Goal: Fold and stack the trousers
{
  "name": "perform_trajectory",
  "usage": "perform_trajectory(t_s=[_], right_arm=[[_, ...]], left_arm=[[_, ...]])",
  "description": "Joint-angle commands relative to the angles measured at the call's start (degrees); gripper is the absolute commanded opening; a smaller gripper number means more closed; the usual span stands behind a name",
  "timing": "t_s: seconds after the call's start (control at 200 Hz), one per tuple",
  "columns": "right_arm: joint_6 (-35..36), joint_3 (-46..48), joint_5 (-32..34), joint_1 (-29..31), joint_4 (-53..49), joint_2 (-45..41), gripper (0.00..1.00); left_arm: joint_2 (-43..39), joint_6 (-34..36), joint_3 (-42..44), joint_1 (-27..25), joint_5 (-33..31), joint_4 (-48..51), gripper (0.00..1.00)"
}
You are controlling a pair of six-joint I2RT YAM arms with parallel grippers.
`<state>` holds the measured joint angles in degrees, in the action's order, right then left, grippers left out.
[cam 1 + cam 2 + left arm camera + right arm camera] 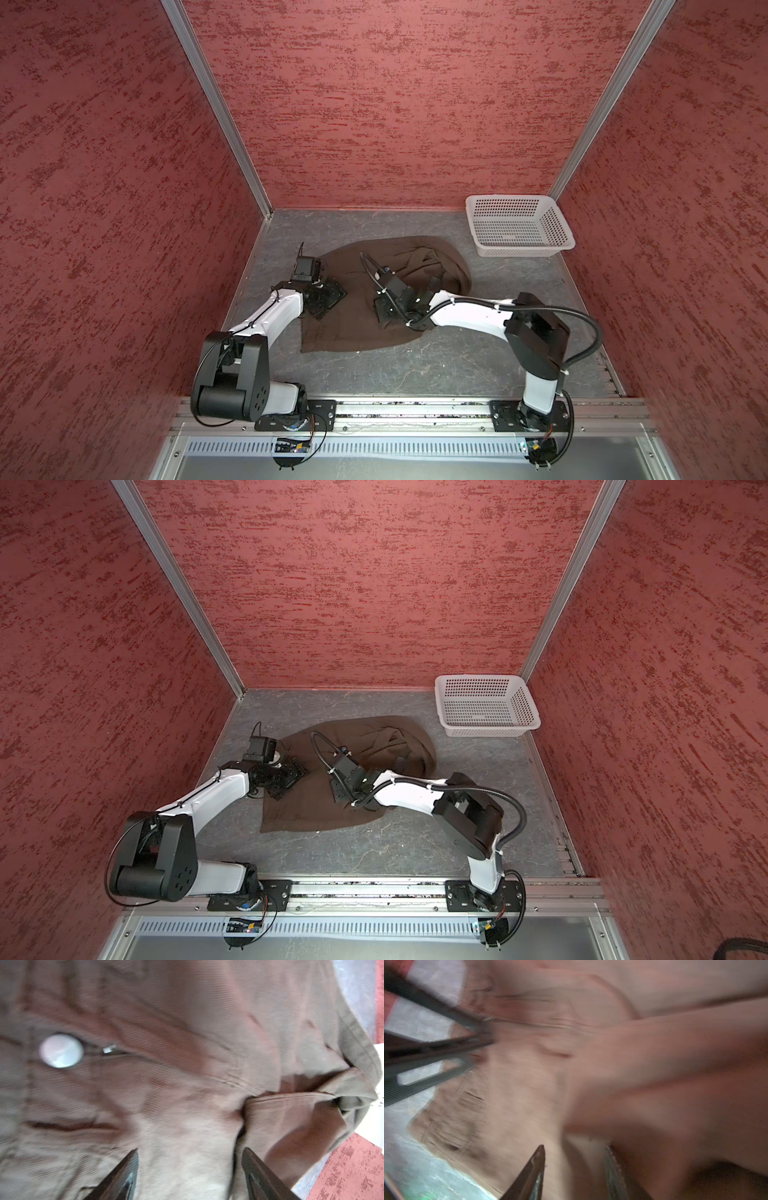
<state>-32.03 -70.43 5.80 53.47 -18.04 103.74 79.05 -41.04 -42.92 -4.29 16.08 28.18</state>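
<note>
One pair, dark brown soft-cloth trousers (353, 328), rumpled on your grey worktop (415, 374). Left fingers (128, 1167) spread near the pale button (61, 1051); right fingers (533, 1167) spread too. Risk: pinch several layers and your fold drags crooked.

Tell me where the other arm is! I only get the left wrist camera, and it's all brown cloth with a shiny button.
Observer: The right gripper is over the same trousers, close to the left gripper.
Operator: Is there somewhere to put them?
Observer: In both top views a white basket stands in the far right corner of the table, with nothing in it.
Operator: Are they folded yet?
Observer: Not neatly; their far part lies bunched in wrinkles.
</note>
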Motion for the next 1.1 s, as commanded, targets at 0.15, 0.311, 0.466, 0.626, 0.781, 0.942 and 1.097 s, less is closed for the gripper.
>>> perform_trajectory(t_s=[0.15,0.311,0.466,0.626,0.781,0.942,1.097], right_arm=[[-3.8,14.3,-2.9,-16.8,0.9,-18.8,0.58],[-3.7,17.6,-5.8,-19.8,1.7,-17.7,0.56],[-3.9,18.7,-7.3,-20.1,4.1,-12.9,0.57],[-4.6,19.7,-7.0,-21.3,7.5,-8.3,0.62],[-2.2,19.5,-4.0,-25.6,8.9,-4.4,0.65],[3.7,14.6,-0.4,-30.2,8.1,0.0,0.68],[6.7,7.4,-2.6,-31.6,8.7,3.9,0.69]], left_arm=[[0.0,3.1,2.0,2.9,-0.1,1.4,0.78],[0.1,4.1,2.8,4.2,-1.7,3.1,0.78],[0.5,3.9,5.1,8.4,-0.8,2.3,0.75],[0.1,4.7,7.1,13.1,-0.5,2.4,0.74],[-0.2,6.8,6.8,17.4,-0.4,4.1,0.73],[-1.9,6.4,6.9,20.3,-2.7,5.2,0.73],[-4.6,5.4,6.4,22.3,-8.1,7.7,0.73]])
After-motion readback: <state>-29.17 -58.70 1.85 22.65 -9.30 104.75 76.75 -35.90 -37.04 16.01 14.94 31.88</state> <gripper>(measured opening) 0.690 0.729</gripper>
